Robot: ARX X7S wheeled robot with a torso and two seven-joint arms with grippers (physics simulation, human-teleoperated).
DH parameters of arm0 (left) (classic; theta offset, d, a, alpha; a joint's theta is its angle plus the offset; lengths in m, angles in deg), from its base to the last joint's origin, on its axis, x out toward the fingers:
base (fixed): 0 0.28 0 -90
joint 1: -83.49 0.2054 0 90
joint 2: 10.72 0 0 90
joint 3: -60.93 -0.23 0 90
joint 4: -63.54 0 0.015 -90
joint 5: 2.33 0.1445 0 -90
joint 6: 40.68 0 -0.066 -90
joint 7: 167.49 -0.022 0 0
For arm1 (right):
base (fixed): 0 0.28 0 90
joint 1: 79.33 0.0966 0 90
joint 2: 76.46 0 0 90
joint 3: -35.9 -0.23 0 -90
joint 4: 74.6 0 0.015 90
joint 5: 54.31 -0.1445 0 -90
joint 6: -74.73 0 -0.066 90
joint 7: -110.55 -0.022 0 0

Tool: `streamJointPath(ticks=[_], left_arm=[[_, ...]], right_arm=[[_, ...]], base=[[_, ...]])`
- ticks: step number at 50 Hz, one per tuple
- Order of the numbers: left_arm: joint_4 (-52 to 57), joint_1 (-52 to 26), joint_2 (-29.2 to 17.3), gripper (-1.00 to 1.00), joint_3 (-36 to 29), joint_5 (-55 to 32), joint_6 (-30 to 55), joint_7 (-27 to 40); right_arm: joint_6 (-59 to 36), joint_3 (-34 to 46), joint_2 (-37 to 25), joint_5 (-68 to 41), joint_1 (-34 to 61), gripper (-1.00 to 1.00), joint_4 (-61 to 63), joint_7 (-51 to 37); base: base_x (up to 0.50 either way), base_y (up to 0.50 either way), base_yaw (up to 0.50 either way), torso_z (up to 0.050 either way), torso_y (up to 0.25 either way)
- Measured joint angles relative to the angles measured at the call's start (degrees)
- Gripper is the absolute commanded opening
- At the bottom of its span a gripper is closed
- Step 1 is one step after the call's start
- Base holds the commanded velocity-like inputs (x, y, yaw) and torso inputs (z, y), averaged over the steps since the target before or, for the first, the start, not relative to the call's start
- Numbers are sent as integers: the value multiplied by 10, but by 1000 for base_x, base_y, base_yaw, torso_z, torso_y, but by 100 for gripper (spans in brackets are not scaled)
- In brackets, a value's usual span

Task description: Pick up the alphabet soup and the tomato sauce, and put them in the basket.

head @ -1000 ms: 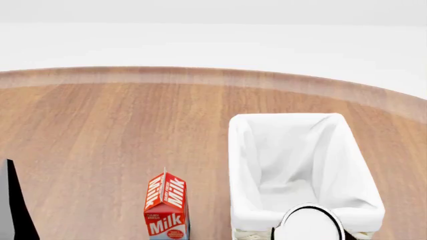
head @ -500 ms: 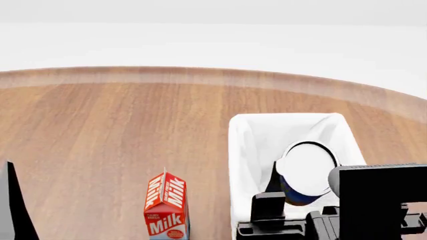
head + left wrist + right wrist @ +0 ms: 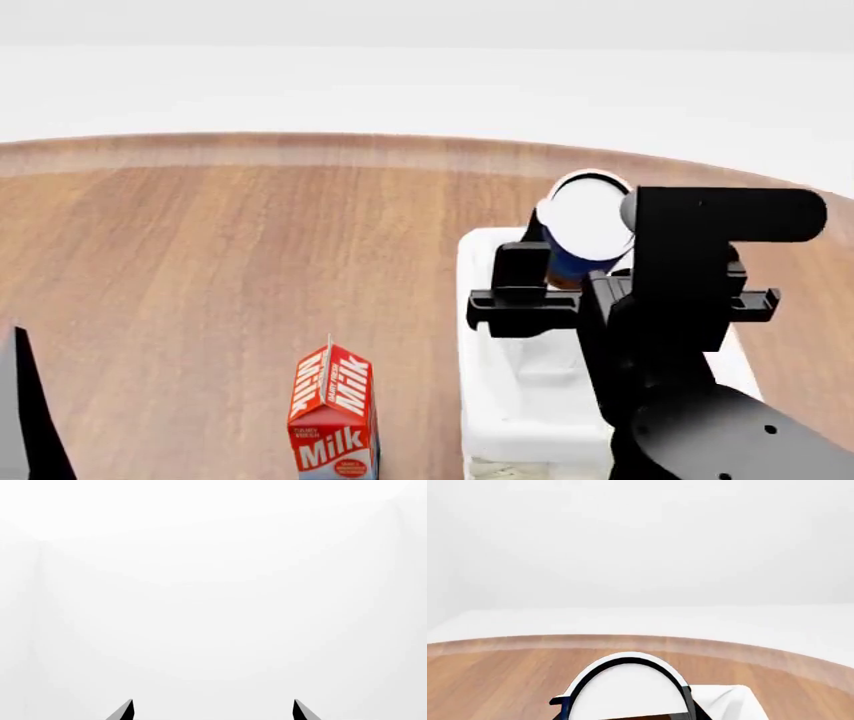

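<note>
The alphabet soup [image 3: 583, 222], a blue can with a pale lid, is held in my right gripper [image 3: 582, 268], which is shut on it above the far end of the basket [image 3: 473, 330]. The basket is cream wicker with a white cloth liner, at the right of the wooden table. In the right wrist view the can's pale lid [image 3: 626, 689] fills the lower middle, with a corner of the basket [image 3: 728, 703] beside it. My left gripper [image 3: 213, 711] is open and empty and faces only white background. The tomato sauce is out of view.
A red and white milk carton [image 3: 332, 415] stands left of the basket near the table's front. A dark part of my left arm [image 3: 27, 415] shows at the lower left edge. The round wooden table [image 3: 240, 250] stretches left and far.
My right arm has come up into view and carried the alphabet soup from the basket's near end to above its far end. The milk carton and basket have not moved.
</note>
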Motion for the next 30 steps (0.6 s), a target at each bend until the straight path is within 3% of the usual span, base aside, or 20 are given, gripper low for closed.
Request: streamJointPath(ticks=[30], left_arm=[[-13, 5, -1, 100, -6, 0, -16, 3]], right_arm=[[31, 17, 160, 69, 68, -100, -328, 92]], base=[[0, 0, 0, 0, 1]])
